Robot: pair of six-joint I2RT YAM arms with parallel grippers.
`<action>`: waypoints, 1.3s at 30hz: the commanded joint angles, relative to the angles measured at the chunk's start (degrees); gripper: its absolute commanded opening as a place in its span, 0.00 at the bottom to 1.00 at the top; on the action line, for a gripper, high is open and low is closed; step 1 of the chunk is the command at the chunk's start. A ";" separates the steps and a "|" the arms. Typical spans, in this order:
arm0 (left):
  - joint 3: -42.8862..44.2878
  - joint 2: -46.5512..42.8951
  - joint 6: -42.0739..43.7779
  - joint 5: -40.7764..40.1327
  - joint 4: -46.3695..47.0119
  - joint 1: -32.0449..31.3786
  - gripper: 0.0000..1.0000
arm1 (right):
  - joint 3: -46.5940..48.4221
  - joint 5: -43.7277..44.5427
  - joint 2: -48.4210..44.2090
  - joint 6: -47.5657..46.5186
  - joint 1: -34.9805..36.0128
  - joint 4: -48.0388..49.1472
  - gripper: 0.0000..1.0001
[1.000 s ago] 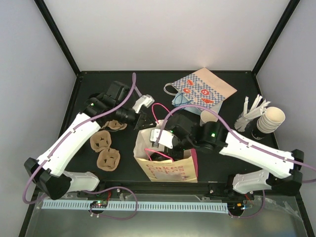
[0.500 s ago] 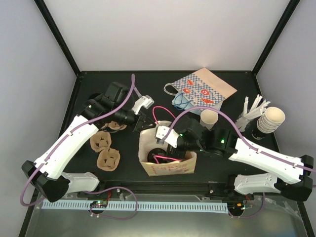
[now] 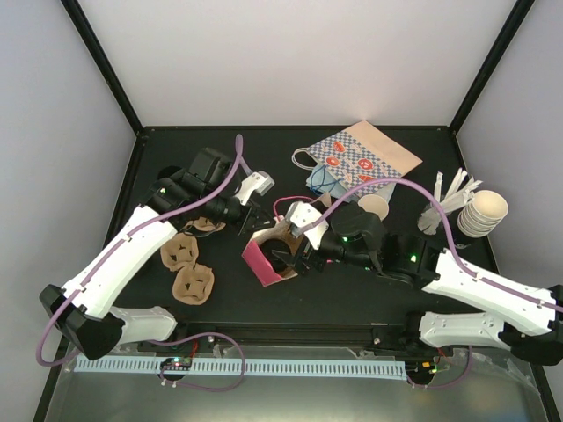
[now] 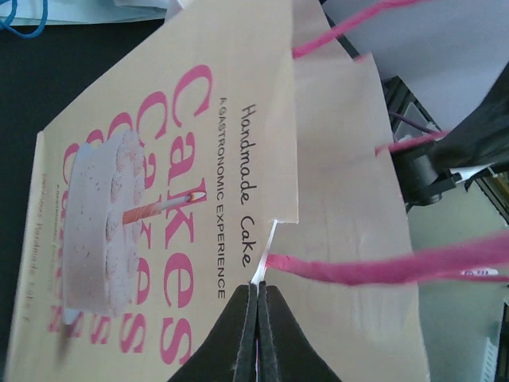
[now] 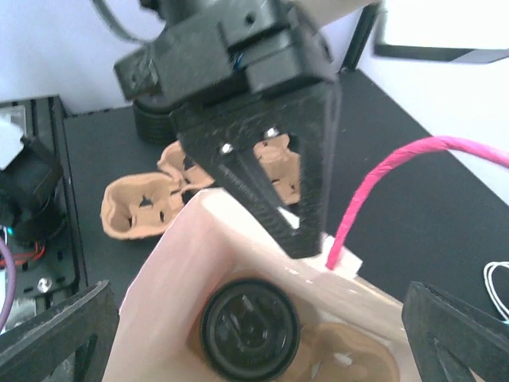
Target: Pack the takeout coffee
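The takeout coffee (image 3: 375, 207), a cup with a black lid, is inside the bag. The "Cakes" paper bag (image 3: 266, 258) with pink handles sits mid-table, tilted. My left gripper (image 4: 259, 288) is shut on the bag's rim (image 4: 273, 243) beside a pink handle (image 4: 374, 267). In the right wrist view its black fingers (image 5: 296, 208) pinch that rim. My right gripper (image 5: 258, 306) is open at the bag's mouth, holding nothing. Inside the bag lie the black-lidded coffee and a brown carrier piece (image 5: 350, 354).
Cardboard cup carriers (image 3: 187, 265) lie left of the bag. A patterned flat bag (image 3: 362, 162) lies at the back. A stack of cream cups (image 3: 485, 212) and white sticks (image 3: 449, 197) stand at the right.
The bag has turned, its pink side now facing the near edge. The right gripper has come up out of the bag, and the right arm has shifted right.
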 commanded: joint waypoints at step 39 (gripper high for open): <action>-2.26 -9.10 8.82 -21.23 9.56 -1.45 0.45 | 1.53 21.90 -4.82 27.47 -9.61 -20.64 0.89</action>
